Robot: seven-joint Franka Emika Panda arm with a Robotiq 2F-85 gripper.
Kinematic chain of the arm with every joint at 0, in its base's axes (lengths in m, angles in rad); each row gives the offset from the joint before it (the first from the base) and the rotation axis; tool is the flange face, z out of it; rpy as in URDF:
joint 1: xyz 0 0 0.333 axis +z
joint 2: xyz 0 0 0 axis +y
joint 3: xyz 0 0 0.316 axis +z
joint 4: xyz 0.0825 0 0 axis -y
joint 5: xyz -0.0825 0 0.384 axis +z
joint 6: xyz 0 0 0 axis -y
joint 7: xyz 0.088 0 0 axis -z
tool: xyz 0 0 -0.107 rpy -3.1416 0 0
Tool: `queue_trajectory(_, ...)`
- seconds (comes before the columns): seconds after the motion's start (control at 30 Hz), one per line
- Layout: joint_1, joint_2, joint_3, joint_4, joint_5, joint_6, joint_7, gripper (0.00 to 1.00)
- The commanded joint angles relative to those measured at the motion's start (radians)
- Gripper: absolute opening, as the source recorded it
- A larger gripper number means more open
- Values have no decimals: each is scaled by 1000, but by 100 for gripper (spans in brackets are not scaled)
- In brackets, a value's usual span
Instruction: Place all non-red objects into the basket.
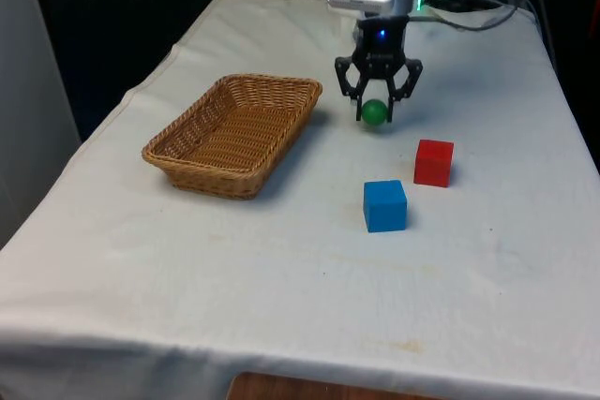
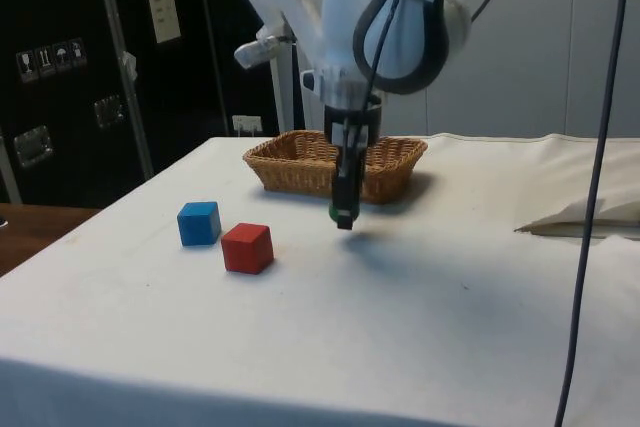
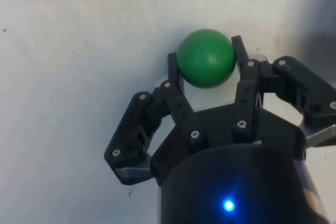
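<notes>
Basket (image 1: pixel 234 133), wicker and rectangular, sits left of centre in the front view, on the white-cloth counter (image 1: pixel 281 306). Nothing shows inside it. Red cube (image 1: pixel 434 162) lies right of centre in the front view; blue cube (image 1: pixel 384 205) is just beside it, lower and to the left in that frame, a small gap between the two. In the side view the blue cube (image 2: pixel 199 223) and red cube (image 2: pixel 247 247) sit at lower left, and the basket (image 2: pixel 300 162) at frame centre, behind the tool. A fold of cloth shows at the right edge of the side view.

Bare cloth lies between tool and basket; both cubes lie on the other side, away from that stretch.

Green ball (image 1: pixel 375 112) is between the fingers of the tool (image 1: pixel 376 111), upper centre-right of the front view, near the basket's right-hand corner and above the two cubes in the frame. In the wrist view the ball (image 3: pixel 206 58) sits at the fingertips of the tool (image 3: pixel 207 62), one finger touching each side, so the tool is closed partway onto the ball and grips it. In the side view the tool (image 2: pixel 343 215) points straight down, a sliver of green at its tip, with a shadow on the cloth beneath. Whether the ball touches the counter, cannot tell.
</notes>
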Motion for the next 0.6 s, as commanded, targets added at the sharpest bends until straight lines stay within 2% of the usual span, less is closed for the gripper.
queue_trajectory(0.0, 4, -18, -13, -4, -12, -17, 0, 0)
queue_trajectory(0.23, 3, -89, -37, -8, -31, -74, -11, 0)
queue_trajectory(0.27, 0, -93, -24, -8, -9, -71, -22, 0)
queue_trajectory(0.3, 3, -97, -40, -8, -33, -81, -12, 0)
queue_trajectory(0.5, -2, -157, -61, 2, -41, -142, -31, 0)
queue_trajectory(0.53, -2, -164, -65, 4, -41, -150, -34, 0)
queue_trajectory(0.57, -1, -166, -53, -3, -13, -138, -47, 0)
